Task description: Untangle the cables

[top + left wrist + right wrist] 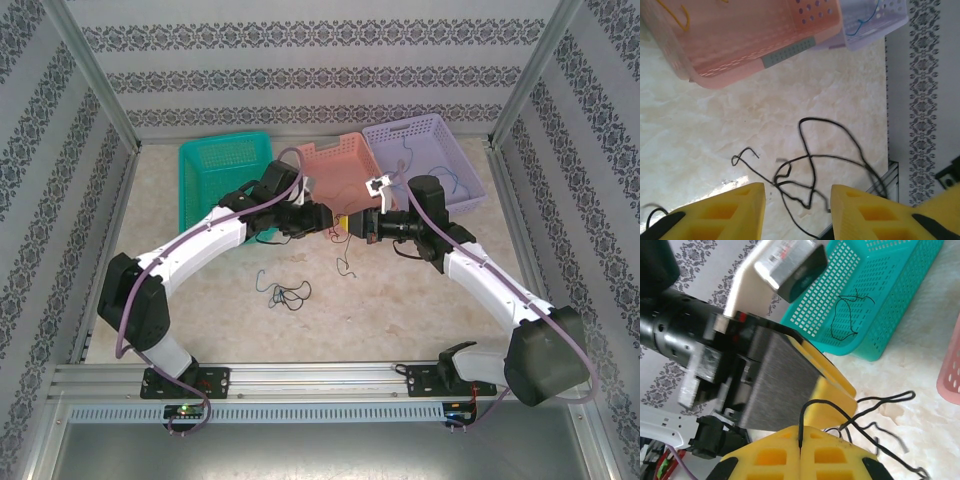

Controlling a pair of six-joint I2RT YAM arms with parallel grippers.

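Judging by how things lie, the untangling is partly done: some strands already lie in baskets, while two knots are left over the table. Left of the pink perforated plastic basket [330, 160], the teal plastic mesh basket [215, 178] holds one thin black cable [845, 320], loosely looped. In front of the pink basket's near wall the left gripper [797, 194] hovers with its yellow fingers apart, clamping nothing. A long black floppy cable [811, 157], crossing itself in several loops, shows in the gap beneath them. Nearer the arm bases than the pink basket, a small knot of dark and perhaps bluish strands [288, 293] sits untouched, too small to count. The pink basket itself holds a thin yellow-orange strand [682, 17]. Just right of the left gripper, the right gripper [800, 434] is closed on that looped black cable, nose to nose with its partner. Right beside the pink basket, the lavender perforated plastic basket [430, 128] holds a blue cable [865, 22].
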